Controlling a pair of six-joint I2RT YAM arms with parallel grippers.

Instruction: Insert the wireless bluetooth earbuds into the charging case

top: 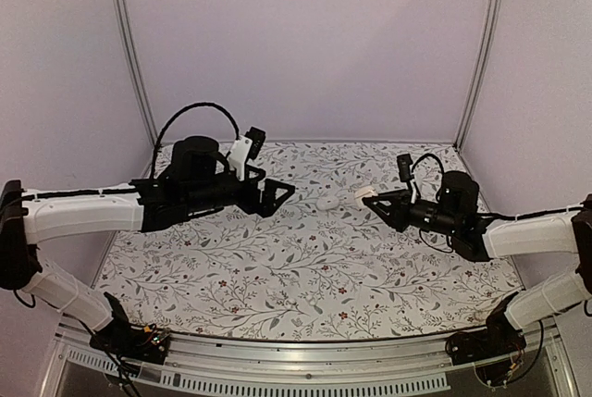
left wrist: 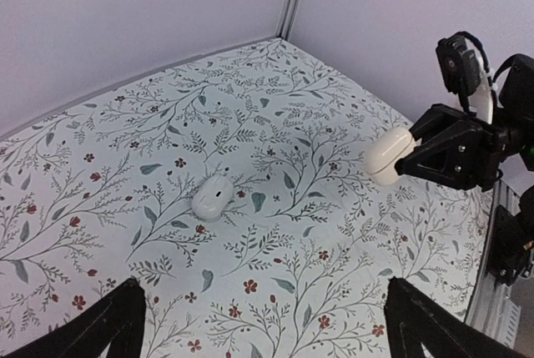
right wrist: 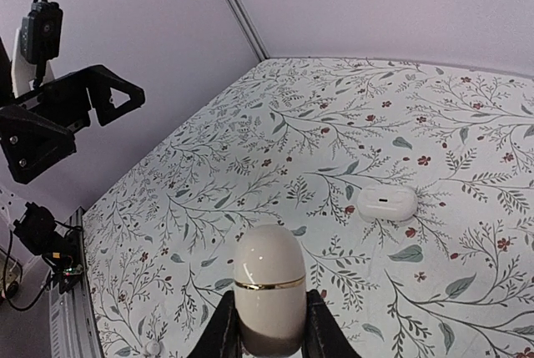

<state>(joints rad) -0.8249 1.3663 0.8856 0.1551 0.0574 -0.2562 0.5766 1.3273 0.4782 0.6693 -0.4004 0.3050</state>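
Fingers (right wrist: 224, 333) of right gripper (left wrist: 409, 156) pinching the earbuds (right wrist: 268, 283), left gripper (top: 280, 195) spread wide: brace the charging case (right wrist: 386, 204) with left, then lower straight

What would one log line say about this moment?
left gripper: open, empty | right gripper: shut on earbuds, above table | case: on table, untouched

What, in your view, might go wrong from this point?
1. The right gripper pinches the earbuds only by one end, so they may slip or twist.
2. The charging case lies loose on the table, seemingly closed, with the open left gripper away from it. Pressing in could just push it along.
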